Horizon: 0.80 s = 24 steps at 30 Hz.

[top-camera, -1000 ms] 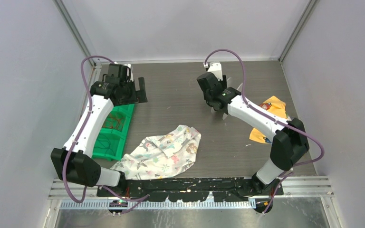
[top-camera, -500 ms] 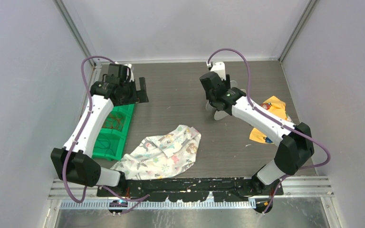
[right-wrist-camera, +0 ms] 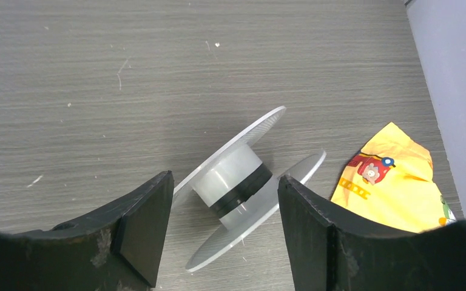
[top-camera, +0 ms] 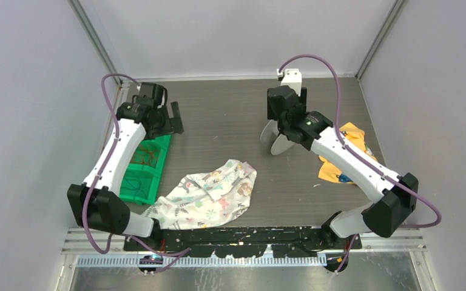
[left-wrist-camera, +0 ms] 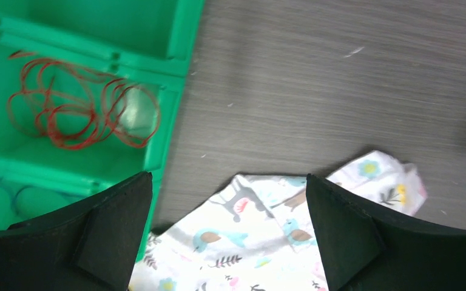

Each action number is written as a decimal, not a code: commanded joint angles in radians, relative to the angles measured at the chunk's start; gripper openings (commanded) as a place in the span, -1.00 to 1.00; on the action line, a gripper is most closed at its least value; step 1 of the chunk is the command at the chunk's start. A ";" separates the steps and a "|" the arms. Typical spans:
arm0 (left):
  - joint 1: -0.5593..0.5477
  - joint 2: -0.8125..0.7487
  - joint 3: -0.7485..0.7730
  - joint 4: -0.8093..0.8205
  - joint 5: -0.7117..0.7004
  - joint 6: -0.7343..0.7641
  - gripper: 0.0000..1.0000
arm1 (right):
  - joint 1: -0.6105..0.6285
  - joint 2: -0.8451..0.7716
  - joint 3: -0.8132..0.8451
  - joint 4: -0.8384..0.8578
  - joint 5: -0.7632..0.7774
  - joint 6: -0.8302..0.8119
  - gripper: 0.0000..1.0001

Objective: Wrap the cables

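**A:** From above, the red cables [top-camera: 144, 155] lie coiled inside the green tray [top-camera: 161, 170], and the spool [top-camera: 269, 131] sits well to the right of the tray. What's the risk?

**B:** Left wrist: the left fingers [left-wrist-camera: 112, 236] are spread wide and empty above the tray's right wall. The loops overlap, so one pinch could drag up the whole tangle.

**A:** And the right wrist?

**B:** The right fingers [right-wrist-camera: 135, 236] are parted, flanking the spool without gripping it. It leans on its rims, so a nudge could roll it farther from the tray.

The right tool [right-wrist-camera: 224, 177] has swung farther back and spread wider, leaving the clear spool [top-camera: 279, 144] exposed beneath it.
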 commanded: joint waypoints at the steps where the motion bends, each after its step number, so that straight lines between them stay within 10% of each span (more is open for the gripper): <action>1: 0.016 -0.029 -0.005 -0.107 -0.227 -0.068 0.93 | 0.003 -0.091 0.033 0.040 0.036 0.005 0.42; 5: 0.040 -0.129 -0.133 -0.054 -0.358 -0.104 0.75 | 0.004 -0.133 -0.012 0.077 0.055 0.010 0.45; 19: 0.241 0.095 -0.288 0.234 -0.129 -0.179 0.26 | 0.003 -0.154 -0.029 0.067 0.037 0.016 0.46; 21: 0.243 0.117 -0.290 0.247 -0.134 -0.188 -0.02 | 0.003 -0.161 -0.035 0.064 0.039 0.019 0.46; 24: 0.243 0.092 -0.255 0.204 -0.163 -0.172 -0.97 | 0.003 -0.172 -0.037 0.057 0.047 0.020 0.45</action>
